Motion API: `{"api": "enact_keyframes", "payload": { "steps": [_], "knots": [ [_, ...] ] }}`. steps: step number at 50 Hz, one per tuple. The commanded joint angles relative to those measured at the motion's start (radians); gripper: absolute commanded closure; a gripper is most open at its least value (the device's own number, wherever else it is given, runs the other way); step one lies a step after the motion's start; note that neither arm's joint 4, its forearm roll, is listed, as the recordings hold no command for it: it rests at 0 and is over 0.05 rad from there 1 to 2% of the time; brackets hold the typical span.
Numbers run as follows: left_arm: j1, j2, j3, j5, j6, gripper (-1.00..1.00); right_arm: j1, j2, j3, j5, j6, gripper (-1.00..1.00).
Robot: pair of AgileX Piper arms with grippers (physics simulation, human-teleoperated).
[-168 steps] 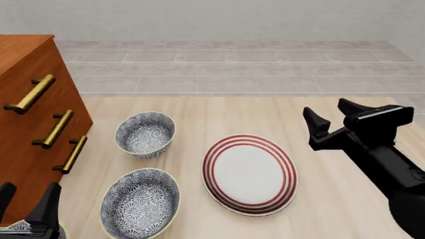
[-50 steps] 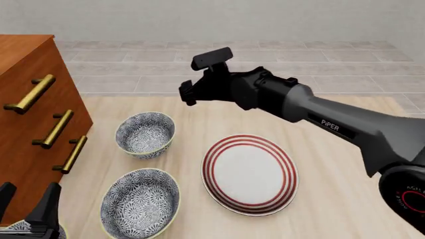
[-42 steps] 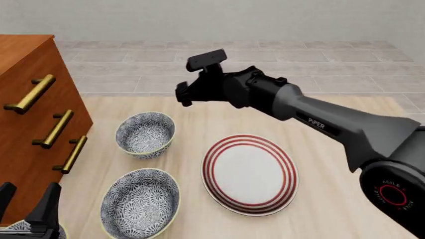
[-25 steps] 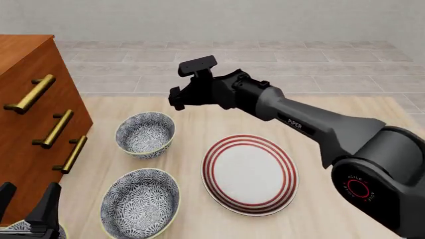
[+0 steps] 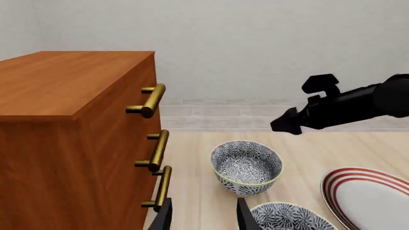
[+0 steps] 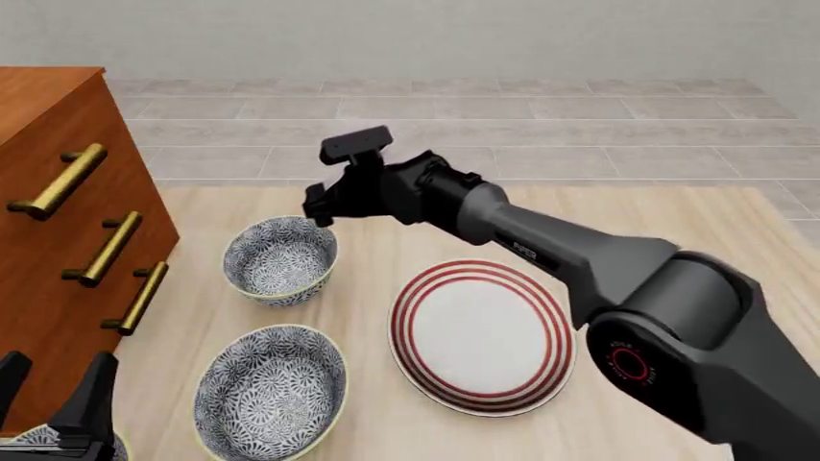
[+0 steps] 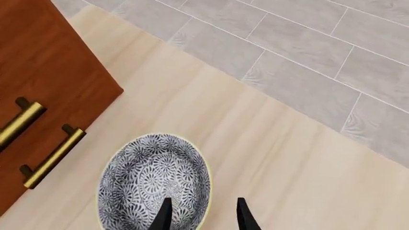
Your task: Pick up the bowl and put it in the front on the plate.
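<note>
Bowl (image 7: 153, 187) lies below my right gripper (image 7: 200, 214), its rim between my parted, empty fingers (image 7: 164, 216). I should drop straight down astride that rim, then carry it to the plate (image 6: 482, 335).

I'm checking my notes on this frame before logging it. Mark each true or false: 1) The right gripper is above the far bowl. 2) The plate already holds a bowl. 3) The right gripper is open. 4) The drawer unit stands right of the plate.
1) True: the right gripper hangs over the bowl.
2) False: the plate is bare.
3) True: its jaws are apart.
4) False: the drawer unit is on the left.
</note>
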Motion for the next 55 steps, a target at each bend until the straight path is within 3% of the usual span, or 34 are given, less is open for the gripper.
{"api": "enact_keyframes", "payload": {
  "steps": [1,55],
  "knots": [
    [0.0,0.0,0.0,0.0,0.0,-1.0,0.007,0.039,-0.022,-0.015,0.011,-1.0],
    [0.0,0.0,0.0,0.0,0.0,-1.0,0.001,0.221,-0.164,-0.009,0.034,-1.0]
  ]
}}
